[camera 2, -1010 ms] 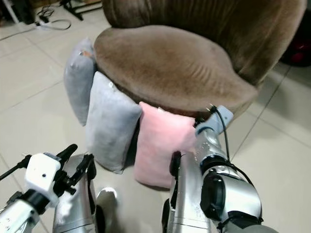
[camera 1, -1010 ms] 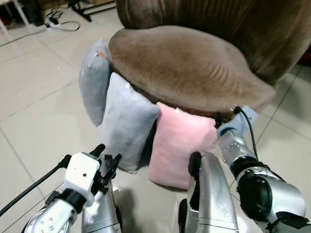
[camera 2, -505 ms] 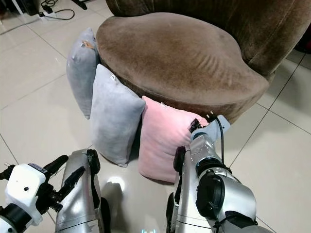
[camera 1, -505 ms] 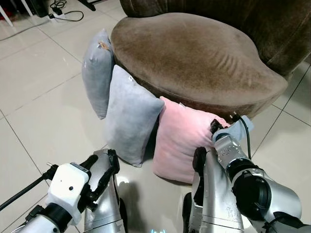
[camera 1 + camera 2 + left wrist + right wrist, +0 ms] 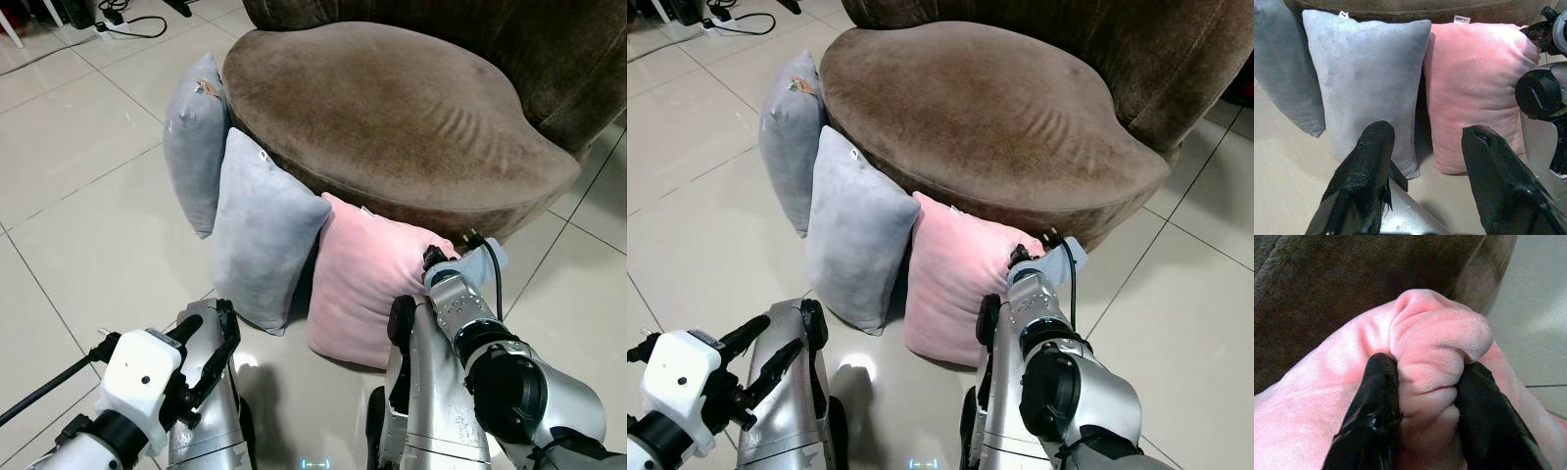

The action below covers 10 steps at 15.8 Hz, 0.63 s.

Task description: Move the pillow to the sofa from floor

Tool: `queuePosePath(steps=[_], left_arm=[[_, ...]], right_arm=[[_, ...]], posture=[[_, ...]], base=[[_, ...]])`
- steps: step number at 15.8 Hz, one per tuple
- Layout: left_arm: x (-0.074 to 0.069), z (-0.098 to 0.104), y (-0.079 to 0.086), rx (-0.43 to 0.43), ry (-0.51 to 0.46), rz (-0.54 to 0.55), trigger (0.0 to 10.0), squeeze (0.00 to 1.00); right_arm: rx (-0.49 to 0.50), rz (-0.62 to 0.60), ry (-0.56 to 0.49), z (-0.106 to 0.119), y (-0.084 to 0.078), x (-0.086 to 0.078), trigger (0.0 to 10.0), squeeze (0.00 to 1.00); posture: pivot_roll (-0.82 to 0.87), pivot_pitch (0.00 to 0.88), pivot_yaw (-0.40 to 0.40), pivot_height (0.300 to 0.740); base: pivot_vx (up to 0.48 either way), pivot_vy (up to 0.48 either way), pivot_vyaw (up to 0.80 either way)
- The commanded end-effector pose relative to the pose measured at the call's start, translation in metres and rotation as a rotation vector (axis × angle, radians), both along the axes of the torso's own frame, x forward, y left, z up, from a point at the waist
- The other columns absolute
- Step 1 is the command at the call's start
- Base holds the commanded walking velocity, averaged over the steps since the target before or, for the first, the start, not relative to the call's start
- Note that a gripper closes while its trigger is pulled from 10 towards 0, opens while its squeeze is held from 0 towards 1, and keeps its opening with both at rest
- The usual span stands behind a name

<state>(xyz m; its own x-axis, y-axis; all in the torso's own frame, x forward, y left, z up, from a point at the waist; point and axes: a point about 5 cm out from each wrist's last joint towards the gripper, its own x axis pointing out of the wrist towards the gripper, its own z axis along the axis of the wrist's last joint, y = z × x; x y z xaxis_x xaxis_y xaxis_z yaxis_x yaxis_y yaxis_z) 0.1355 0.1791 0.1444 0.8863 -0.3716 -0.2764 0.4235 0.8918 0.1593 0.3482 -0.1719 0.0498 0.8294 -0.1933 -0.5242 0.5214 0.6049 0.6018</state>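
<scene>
Three pillows (image 5: 265, 235) stand in a row on the floor (image 5: 69, 196) at frame centre, leaning against the sofa (image 5: 392, 108) (upper right) behind them.

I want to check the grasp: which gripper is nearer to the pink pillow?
Right. The right gripper has its jaws pinched on the pink pillow at its upper corner beside the sofa. The left gripper hangs open, apart from it, facing the grey pillow.
</scene>
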Motion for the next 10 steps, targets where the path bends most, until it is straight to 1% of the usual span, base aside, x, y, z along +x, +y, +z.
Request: queuePosePath(steps=[1, 4, 7, 9, 10], left_arm=[[-0.002, -0.002, -0.002, -0.011, 0.028, -0.013, 10.0, 0.00], [-0.004, -0.005, -0.004, -0.032, 0.056, -0.042, 10.0, 0.00], [-0.004, -0.005, -0.006, -0.046, 0.060, -0.061, 10.0, 0.00], [-0.010, -0.006, -0.012, -0.109, 0.114, -0.129, 10.0, 0.00], [-0.019, -0.005, -0.018, -0.179, 0.173, -0.197, 10.0, 0.00]], right_arm=[[0.020, 0.038, 0.026, -0.004, 0.011, -0.002, 0.0, 0.00], [0.023, 0.059, 0.011, -0.003, 0.015, -0.001, 0.0, 0.00], [0.014, 0.078, -0.003, -0.001, 0.016, 0.001, 0.0, 0.00], [0.012, 0.082, -0.006, 0.000, 0.016, 0.002, 0.0, 0.00], [0.013, 0.083, -0.009, 0.000, 0.016, 0.001, 0.0, 0.00]], posture=[[0.18, 0.190, 0.007, 0.391], [0.17, 0.184, 0.004, 0.391], [0.17, 0.174, 0.004, 0.391], [0.17, 0.171, 0.007, 0.391], [0.17, 0.166, 0.011, 0.391]], base=[[0.000, 0.000, 0.00], [0.000, 0.000, 0.00], [0.000, 0.000, 0.00], [0.000, 0.000, 0.00], [0.000, 0.000, 0.00]])
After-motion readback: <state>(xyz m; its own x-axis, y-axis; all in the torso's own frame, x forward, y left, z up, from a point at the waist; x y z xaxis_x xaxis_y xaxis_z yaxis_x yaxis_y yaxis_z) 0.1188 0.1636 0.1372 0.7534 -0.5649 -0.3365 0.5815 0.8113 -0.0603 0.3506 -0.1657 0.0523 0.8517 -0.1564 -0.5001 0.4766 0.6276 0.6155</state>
